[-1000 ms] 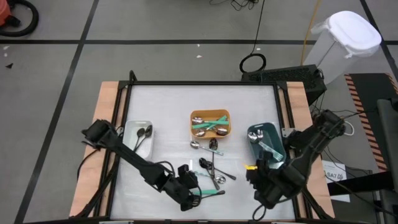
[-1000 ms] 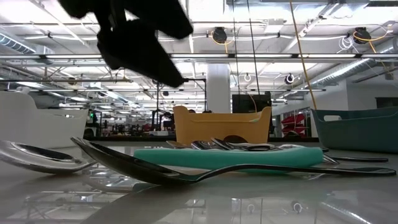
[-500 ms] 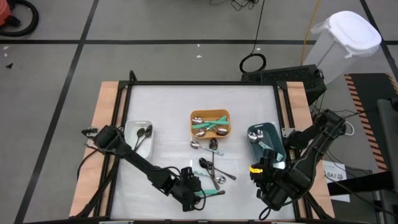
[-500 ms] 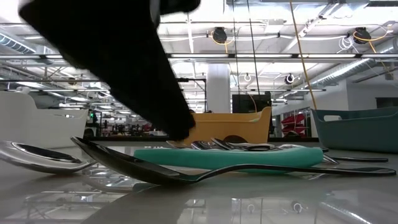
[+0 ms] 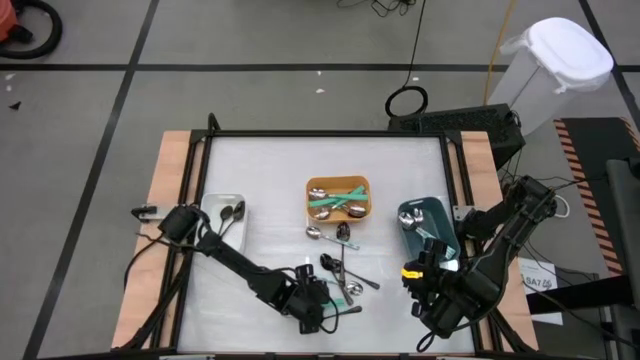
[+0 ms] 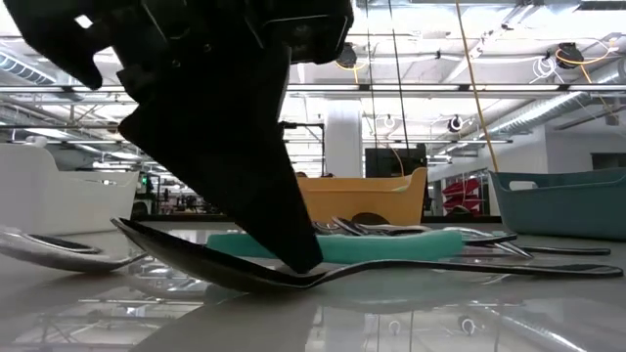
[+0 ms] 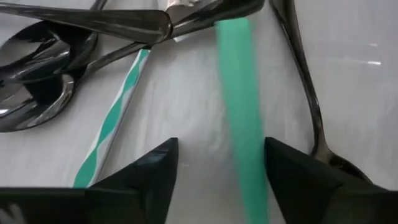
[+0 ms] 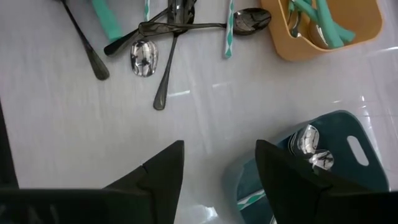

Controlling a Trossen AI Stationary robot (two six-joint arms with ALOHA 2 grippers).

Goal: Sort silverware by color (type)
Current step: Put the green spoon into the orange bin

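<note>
Compared with half a second before, the left gripper [image 5: 318, 305] was found shifted a little toward the loose silverware [image 5: 342, 272] near the front of the bench [image 5: 270, 170]; in the low view its dark bulk had come down until a fingertip [image 6: 298, 259] met the bench right at a dark spoon [image 6: 196, 262]. The right gripper [image 5: 428, 290] was seen where it had been, near the front right, just beside the dark teal bin [image 5: 428, 228].

In the left wrist view the fingers [image 7: 146, 174] were held apart, straddling a plain teal-green handle [image 7: 239, 112], with nothing gripped; a striped teal-and-white handle [image 7: 115, 118] lay just beside it, and a thin dark spoon [image 7: 308, 99] on the far side. The right fingers [image 8: 158, 171] were likewise spread, with nothing between them.

Sorted pieces were noted in three bins: teal-handled ones in the orange bin [image 5: 338, 200], dark spoons in the white bin [image 5: 222, 222] at the left edge, silver-headed ones in the dark teal bin.

The strip of bench behind the bins lay open. The loose pile sat close to the front edge, between the two grippers.

Writing on a white label at the right could be read only in part.
</note>
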